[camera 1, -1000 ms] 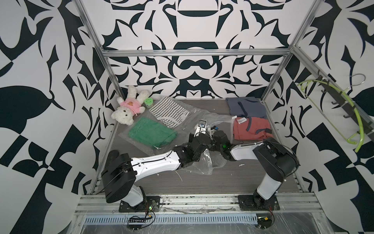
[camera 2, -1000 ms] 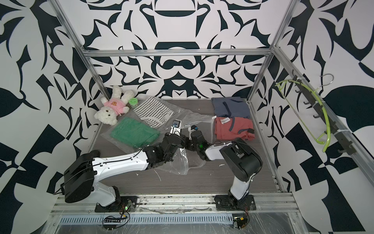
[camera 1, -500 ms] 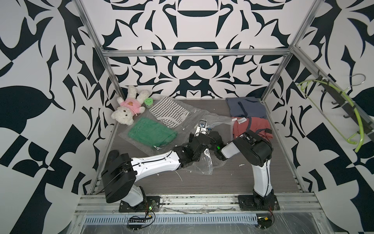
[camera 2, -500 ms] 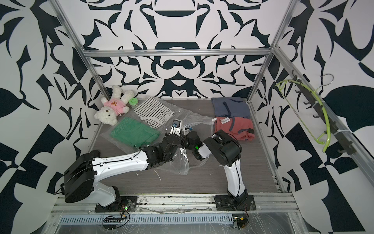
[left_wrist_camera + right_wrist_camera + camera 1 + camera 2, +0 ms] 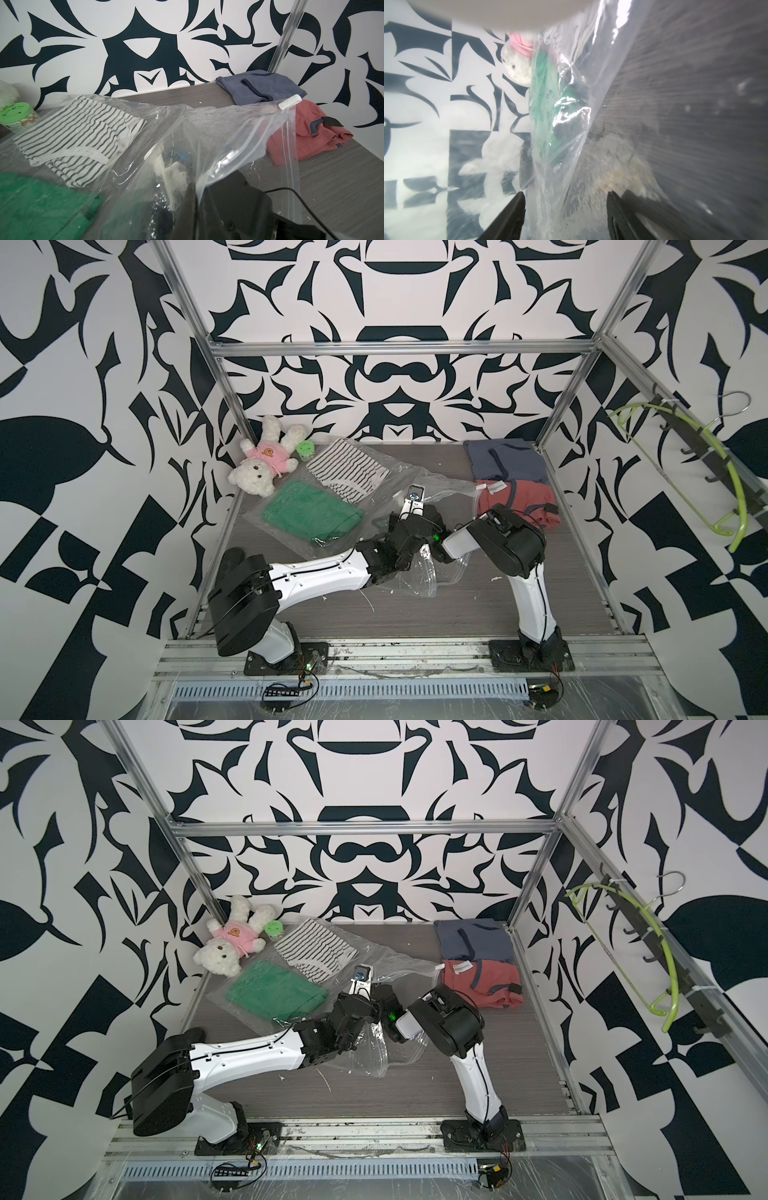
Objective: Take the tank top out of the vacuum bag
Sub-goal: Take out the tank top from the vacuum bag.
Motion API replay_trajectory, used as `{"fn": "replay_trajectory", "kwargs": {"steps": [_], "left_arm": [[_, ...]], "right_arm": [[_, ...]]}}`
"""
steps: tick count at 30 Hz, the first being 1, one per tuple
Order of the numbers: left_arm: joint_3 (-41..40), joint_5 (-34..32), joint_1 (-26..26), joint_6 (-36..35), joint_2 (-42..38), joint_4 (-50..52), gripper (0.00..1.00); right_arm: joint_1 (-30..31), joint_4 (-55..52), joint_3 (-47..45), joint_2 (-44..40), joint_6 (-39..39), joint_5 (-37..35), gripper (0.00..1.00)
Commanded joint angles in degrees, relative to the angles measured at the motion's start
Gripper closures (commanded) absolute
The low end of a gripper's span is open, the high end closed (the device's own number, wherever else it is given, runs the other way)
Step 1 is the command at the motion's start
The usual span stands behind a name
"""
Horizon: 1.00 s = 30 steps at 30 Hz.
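Observation:
The clear vacuum bag (image 5: 432, 491) (image 5: 228, 133) sprawls from the back left to the table's middle. A white zip slider (image 5: 289, 101) sits at its right corner. A striped tank top (image 5: 347, 470) (image 5: 83, 133) lies under the plastic at the far left end, seemingly inside this bag. My left gripper (image 5: 194, 197) (image 5: 415, 526) is shut on a raised lip of the bag. Close beside it on the right is my right gripper (image 5: 564, 197) (image 5: 435, 541). It is open, and a hanging fold of the bag passes between its two black fingers.
A green cloth in its own clear bag (image 5: 309, 512) lies left of the grippers. A teddy bear (image 5: 264, 464) and a green-lidded jar (image 5: 305, 448) sit at the back left. A blue top (image 5: 505, 462) and a red top (image 5: 519, 502) lie at the right. A green hanger (image 5: 706, 472) hangs on the right wall.
The right arm's elbow has swung up and in toward the middle, bringing its gripper tight against the left one at the bag. The left arm has held still, still pinching the plastic.

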<state>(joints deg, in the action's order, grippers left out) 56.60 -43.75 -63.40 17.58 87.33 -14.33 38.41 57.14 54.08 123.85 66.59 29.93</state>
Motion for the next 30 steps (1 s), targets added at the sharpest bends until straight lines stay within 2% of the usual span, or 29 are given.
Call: {"fn": "replay_trajectory", "kwargs": {"steps": [1,4,11,20,30], "left_arm": [[0.00,0.33,-0.32,0.15,-0.13,-1.24,1.00],[-0.08,0.31,-0.32,0.33,-0.57,-1.16,1.00],[-1.02,2.40,-0.37,0.61,-1.20,-3.38,1.00],[-0.38,2.49,-0.85,0.52,-1.14,-3.29,1.00],[1.05,3.31,-1.66,0.35,-0.32,-3.72,1.00]], "right_arm": [[0.53,-1.44,0.90,0.50,-0.21,0.35,0.35],[0.23,-5.35,1.39,-1.02,-2.47,-1.39,0.35],[0.96,-9.67,6.90,1.27,-3.08,0.97,0.34],[1.31,-4.43,8.42,4.10,0.47,1.15,0.34],[2.02,-5.27,12.03,7.45,3.26,1.09,0.34]]}}
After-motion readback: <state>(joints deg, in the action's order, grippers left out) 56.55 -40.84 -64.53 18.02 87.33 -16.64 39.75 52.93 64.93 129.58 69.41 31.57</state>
